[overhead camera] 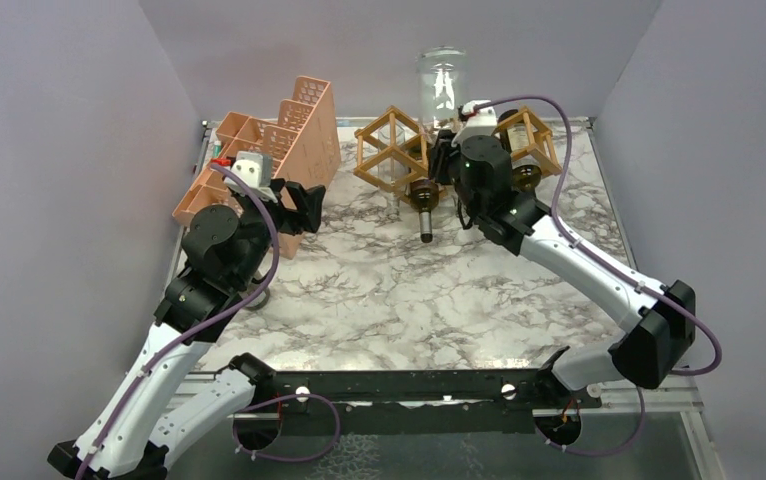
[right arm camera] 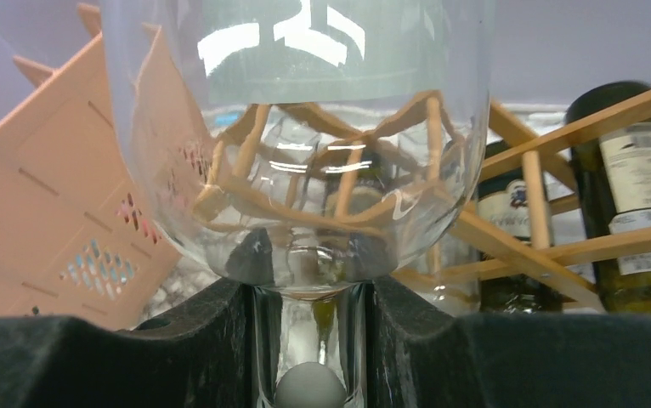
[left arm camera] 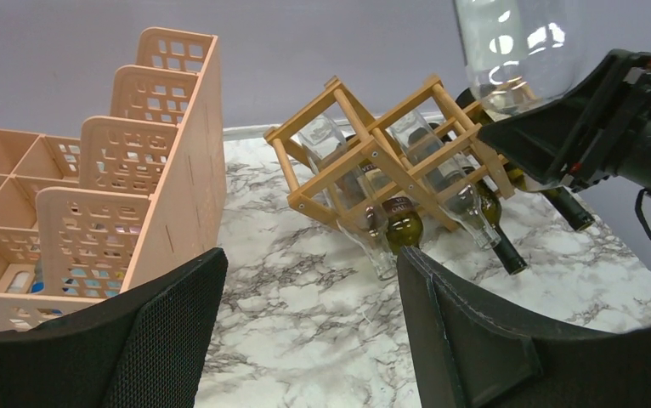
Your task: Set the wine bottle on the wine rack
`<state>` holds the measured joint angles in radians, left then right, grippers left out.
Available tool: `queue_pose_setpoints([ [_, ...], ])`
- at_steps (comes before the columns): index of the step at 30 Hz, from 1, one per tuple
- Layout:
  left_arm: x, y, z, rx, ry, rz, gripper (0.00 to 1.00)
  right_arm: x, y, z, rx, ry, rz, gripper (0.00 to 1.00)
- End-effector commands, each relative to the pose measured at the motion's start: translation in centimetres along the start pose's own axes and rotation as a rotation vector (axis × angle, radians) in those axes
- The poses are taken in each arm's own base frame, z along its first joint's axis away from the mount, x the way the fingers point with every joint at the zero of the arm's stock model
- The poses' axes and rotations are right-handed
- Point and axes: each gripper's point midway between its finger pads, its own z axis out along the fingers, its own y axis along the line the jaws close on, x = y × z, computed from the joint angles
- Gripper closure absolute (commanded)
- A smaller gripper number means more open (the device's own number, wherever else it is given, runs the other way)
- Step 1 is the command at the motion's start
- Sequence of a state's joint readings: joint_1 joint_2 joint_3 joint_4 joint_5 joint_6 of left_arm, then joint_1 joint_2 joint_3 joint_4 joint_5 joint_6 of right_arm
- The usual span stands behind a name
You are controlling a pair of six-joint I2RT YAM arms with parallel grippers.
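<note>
Over your marbled worktop [overhead camera: 379,300], the right pincer [right arm camera: 309,340] holds the wine bottle [overhead camera: 441,85] by its neck above the wine rack [overhead camera: 391,150]. The next move should tilt it into an opening. The left pincer [left arm camera: 309,331] is open and empty.

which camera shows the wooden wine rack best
Left wrist: most of the wine rack shows side-on, bottles in its openings. Top external sees it from above, partly behind the right arm. Right wrist catches only slats and a few bottles past the clear bottle.

clear bottle [right arm camera: 297,127] between fingers [right arm camera: 93,357], wine rack [right arm camera: 536,204] behind
</note>
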<state>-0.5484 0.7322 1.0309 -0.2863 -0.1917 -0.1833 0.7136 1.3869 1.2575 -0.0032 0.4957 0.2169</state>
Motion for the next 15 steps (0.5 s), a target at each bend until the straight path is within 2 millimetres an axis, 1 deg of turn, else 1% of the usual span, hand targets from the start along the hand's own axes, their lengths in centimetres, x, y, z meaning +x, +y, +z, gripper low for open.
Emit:
queue_pose_setpoints([
  [1,0.8,-0.1,0.1,0.002,0.027,-0.010,0.22,-5.3,2.9,0.4,-0.121,-0.080,0.129,0.99],
  [5,1.0,0.0,0.2,-0.003,0.036,-0.008,0.22,-4.0,2.6,2.0,-0.105,-0.010,0.155,0.99],
  [12,1.3,0.1,0.1,-0.008,0.046,-0.004,0.22,-2.1,0.3,4.5,-0.037,0.044,0.211,0.99],
  [15,1.4,0.2,0.1,-0.010,0.052,-0.004,0.22,-1.3,-0.2,5.2,-0.034,0.071,0.228,0.99],
])
